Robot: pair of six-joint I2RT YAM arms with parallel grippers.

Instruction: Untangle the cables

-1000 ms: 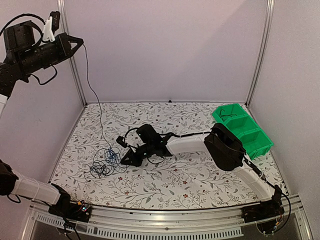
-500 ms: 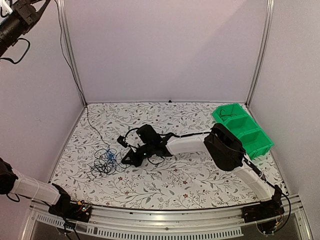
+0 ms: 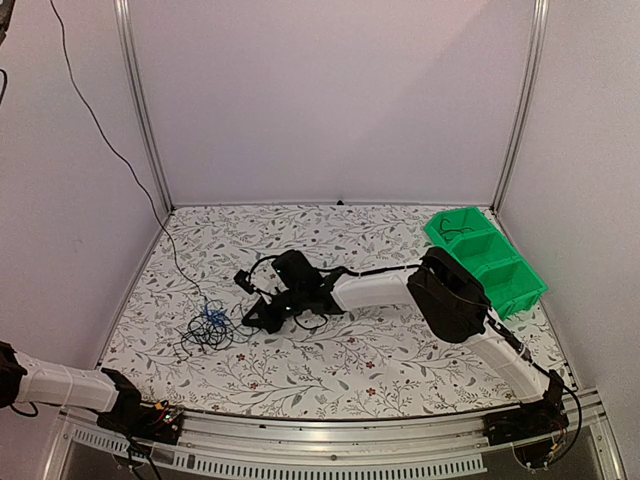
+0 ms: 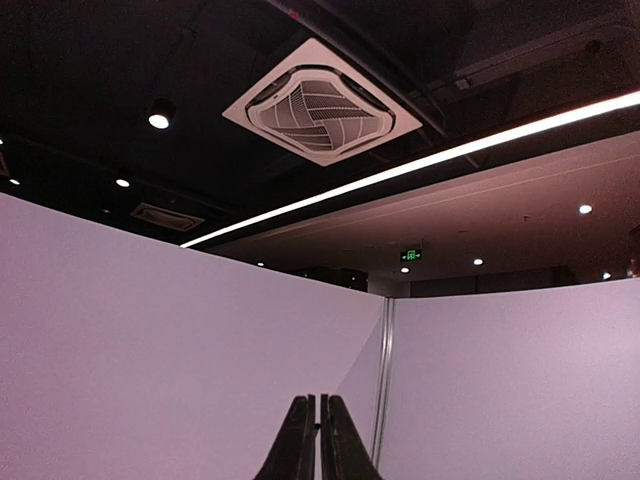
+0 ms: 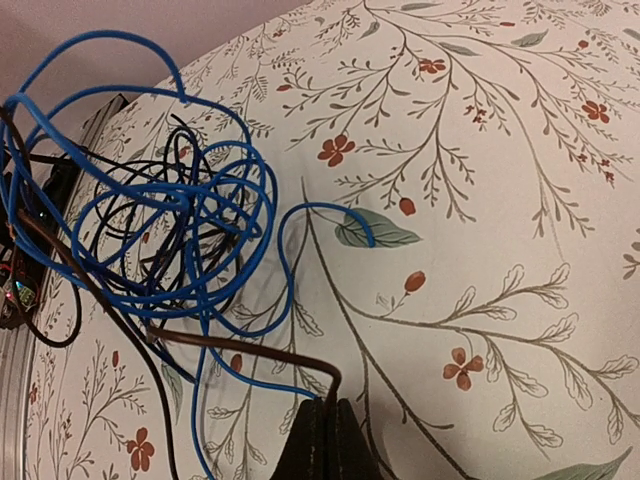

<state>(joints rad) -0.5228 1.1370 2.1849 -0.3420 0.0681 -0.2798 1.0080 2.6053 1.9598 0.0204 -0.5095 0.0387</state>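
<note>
The cables (image 3: pixel 210 325) lie in a small blue and black tangle at the left of the floral table. One thin black cable (image 3: pixel 110 150) rises from it, stretched up past the top left corner. My left gripper (image 4: pixel 318 402) is out of the top view. In the left wrist view it points at the ceiling, shut, with a dark bit of cable pinched between its fingers. My right gripper (image 3: pixel 248 322) sits low just right of the tangle. In the right wrist view the right gripper (image 5: pixel 325 405) is shut where a blue cable (image 5: pixel 170 220) and a dark brown cable (image 5: pixel 250 352) enter it.
Green bins (image 3: pixel 485 265) stand in a row at the back right, with a dark cable in the far one. The right arm (image 3: pixel 450 295) stretches across the table's middle. The left arm's white link (image 3: pixel 60 385) lies at the near left corner. Metal posts (image 3: pixel 140 110) frame the walls.
My left gripper has risen up and left out of the top view, drawing the black cable out long from the tangle. The tangle has tightened a little. The right gripper has closed on cables.
</note>
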